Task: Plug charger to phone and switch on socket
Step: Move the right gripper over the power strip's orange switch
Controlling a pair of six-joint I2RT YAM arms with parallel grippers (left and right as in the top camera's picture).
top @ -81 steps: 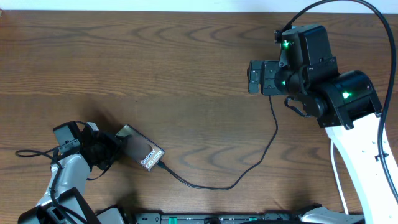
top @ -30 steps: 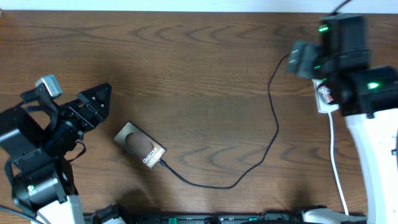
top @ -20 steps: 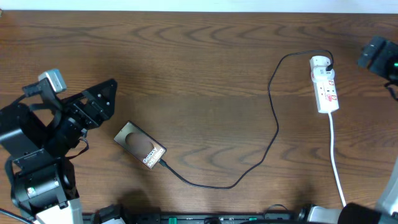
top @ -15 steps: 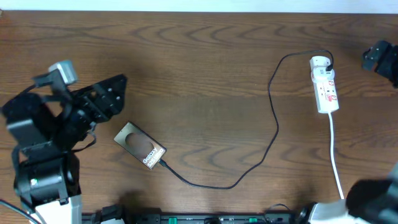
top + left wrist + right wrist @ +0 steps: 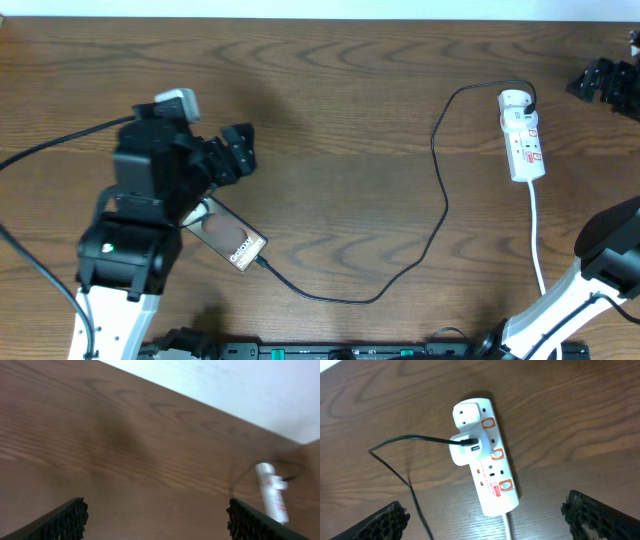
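Starting at the near edge, left of centre, the phone (image 5: 238, 243) lies flat, partly under the left arm. The charger (image 5: 443, 200) seems seated in its near-right end. Just beyond it the left tool (image 5: 238, 152) hovers, released and empty.

The charger bows along the near edge, then climbs toward the far right corner. There it enters a white adapter (image 5: 464, 449) plugged into the socket (image 5: 492, 485). The right tool (image 5: 592, 80) hangs at the right edge, near the socket but apart from it, spread wide and carrying nothing.

The plugging looks done, so the switch is likely what remains. Whether it is already on I cannot tell. The one to press is probably the red-ringed switch (image 5: 497, 453) beside the adapter. The right tool is nearer. It should come straight down with one fingertip, clear of the charger. It should push vertically rather than sideways, since the light socket could skid or tip on the surface.
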